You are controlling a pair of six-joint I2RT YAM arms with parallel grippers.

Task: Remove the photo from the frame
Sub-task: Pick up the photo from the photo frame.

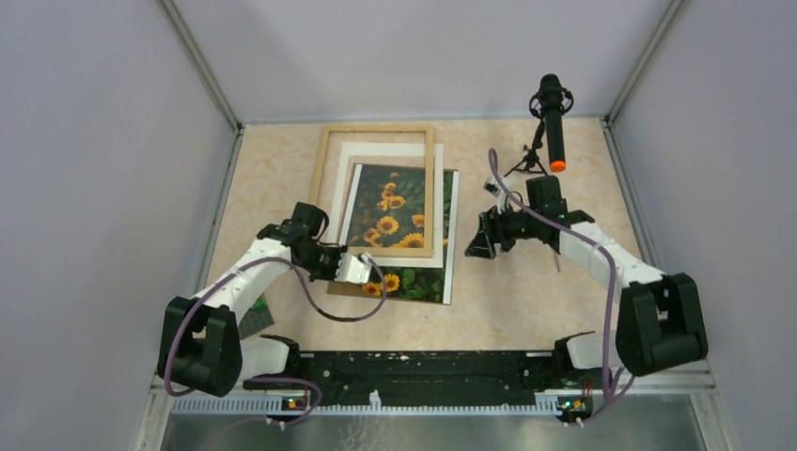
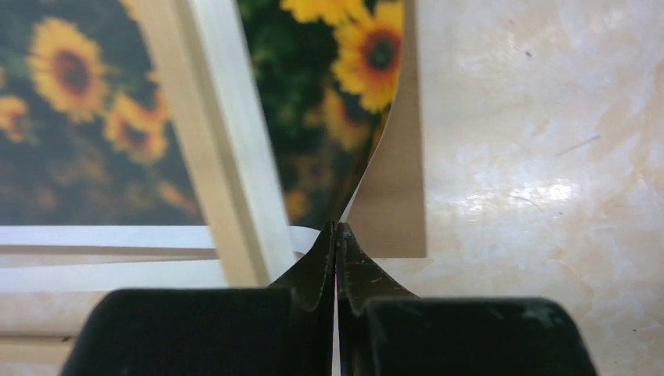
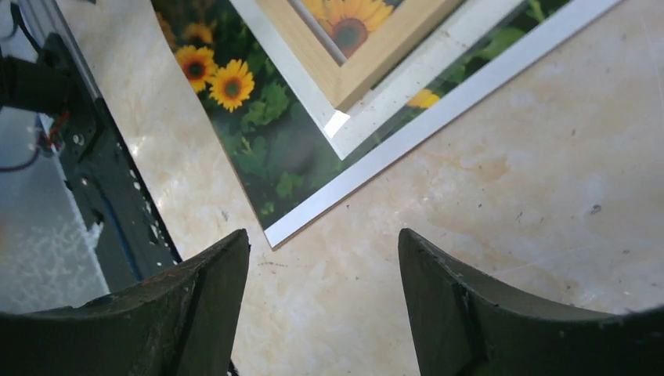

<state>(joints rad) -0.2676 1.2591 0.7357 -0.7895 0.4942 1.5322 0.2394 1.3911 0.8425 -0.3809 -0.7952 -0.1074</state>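
The light-wood frame (image 1: pixel 324 169) (image 3: pixel 368 70) lies flat at the back of the table, left of the middle, with a white mat (image 1: pixel 390 150) under it. Under it lies the sunflower photo (image 1: pixel 409 282) (image 3: pixel 258 133), sticking out to the right and toward the near side. My left gripper (image 1: pixel 367 270) (image 2: pixel 337 231) is at the photo's near left corner, shut on the edge of the photo (image 2: pixel 313 94), which curls up into the jaws off a brown backing board (image 2: pixel 395 196). A frame rail (image 2: pixel 192 125) runs just left of the jaws. My right gripper (image 1: pixel 484 246) (image 3: pixel 322 235) hovers open over bare table beside the photo's right edge, holding nothing.
A black microphone with an orange tip (image 1: pixel 554 117) stands on a small tripod at the back right. A small dark studded baseplate (image 1: pixel 254 318) lies by the left arm. A black rail (image 1: pixel 423 366) runs along the near edge. Walls close in the table.
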